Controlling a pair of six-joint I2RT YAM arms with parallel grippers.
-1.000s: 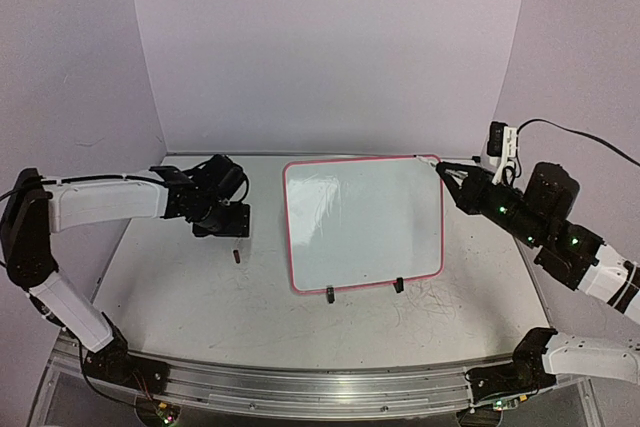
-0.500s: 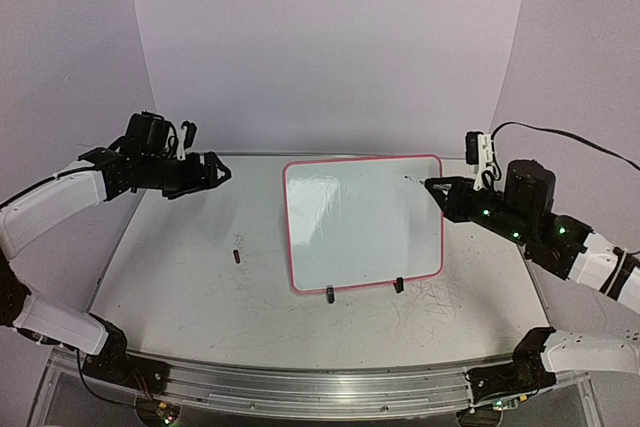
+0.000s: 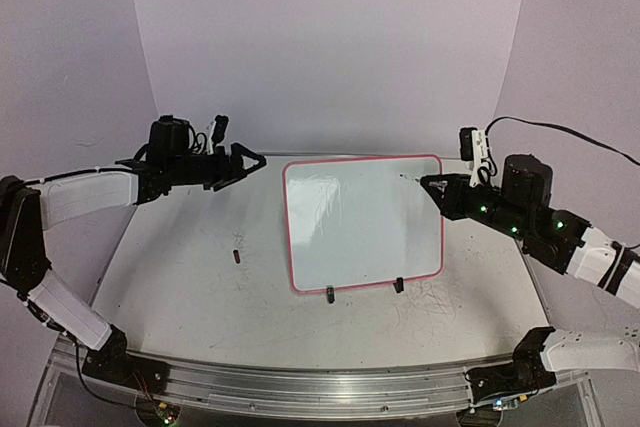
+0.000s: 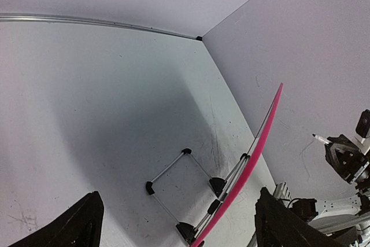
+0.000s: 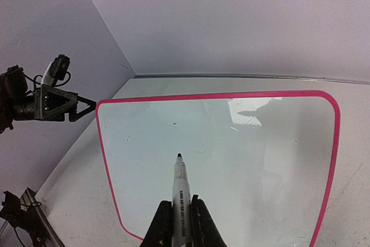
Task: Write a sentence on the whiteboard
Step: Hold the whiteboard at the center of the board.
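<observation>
The whiteboard [image 3: 340, 237] stands propped on two black clip feet at mid table, its surface blank but for a few specks; no sentence shows on it. My right gripper [image 3: 436, 190] is shut on a white marker [image 3: 417, 183], whose dark tip hovers by the board's upper right. In the right wrist view the marker [image 5: 180, 183] points at the board [image 5: 260, 160] from between my fingers [image 5: 198, 218]. My left gripper [image 3: 254, 161] is open and empty, raised off the table left of the board's top left corner. Its wrist view shows the board's pink rim [image 4: 260, 143] edge-on.
A small dark cap-like piece [image 3: 236, 256] lies on the scuffed tabletop left of the board. The board's wire stand [image 4: 173, 186] rests behind it. Purple walls close the back and both sides. A metal rail [image 3: 300, 387] runs along the near edge.
My left arm has lifted from the table near the small dark piece and swung right toward the board's top left corner. My right gripper has moved left with the marker.
</observation>
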